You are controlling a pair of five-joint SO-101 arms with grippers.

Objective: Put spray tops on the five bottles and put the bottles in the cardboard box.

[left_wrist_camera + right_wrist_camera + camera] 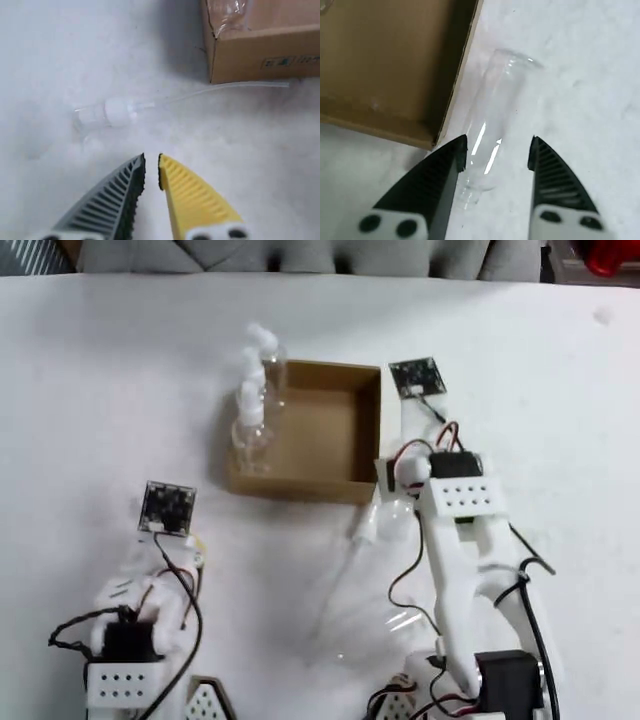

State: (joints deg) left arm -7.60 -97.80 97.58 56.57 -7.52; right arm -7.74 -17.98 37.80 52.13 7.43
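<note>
The cardboard box stands open in the middle of the table. Clear bottles with white spray tops stand upright along its left inner wall. A clear bottle without a top lies on the table beside the box's near right corner. My right gripper is open, one finger on each side of that bottle, not touching it. A loose spray top with a long thin tube lies on the table near the box; in the high view another spray top lies just left of the lying bottle. My left gripper is shut and empty, short of the first spray top.
The box corner is close to the spray top's tube. A grey sofa edge runs along the far side of the table. The left arm's base sits at the front left, and cables trail from both arms.
</note>
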